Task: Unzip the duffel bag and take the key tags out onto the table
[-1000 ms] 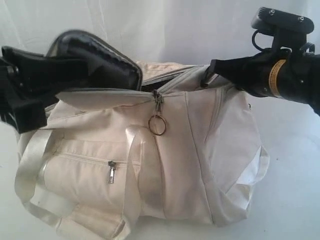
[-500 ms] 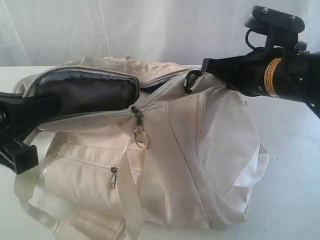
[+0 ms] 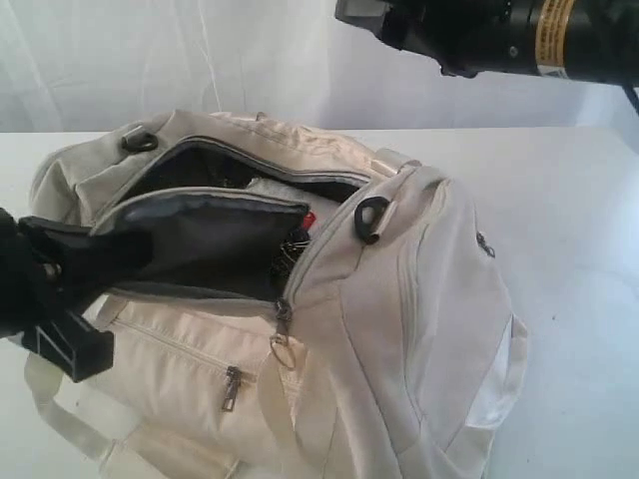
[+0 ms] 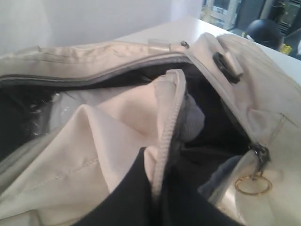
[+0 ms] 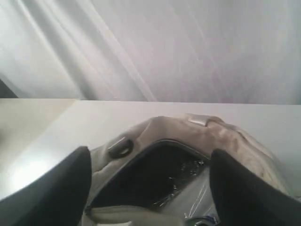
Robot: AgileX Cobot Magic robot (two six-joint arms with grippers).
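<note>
While the left claw (image 4: 153,184) clamps the near zip edge of the duffel bag (image 3: 399,329), the mouth gapes and dark lining shows. Inside, the key tags (image 3: 301,236) sit toward 4 o'clock of the opening, just above the zip pull (image 3: 283,337). Over the mouth at 1 o'clock hangs the right claw (image 5: 150,162), fingers wide apart, touching nothing. At 3 o'clock of the bag the worktop (image 3: 569,220) lies bare.

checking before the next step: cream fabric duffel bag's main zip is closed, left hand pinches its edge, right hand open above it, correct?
No. The main zip of the cream fabric duffel bag is open; the exterior view shows its dark lining. The left hand does pinch its edge; the right hand is open above it.
</note>
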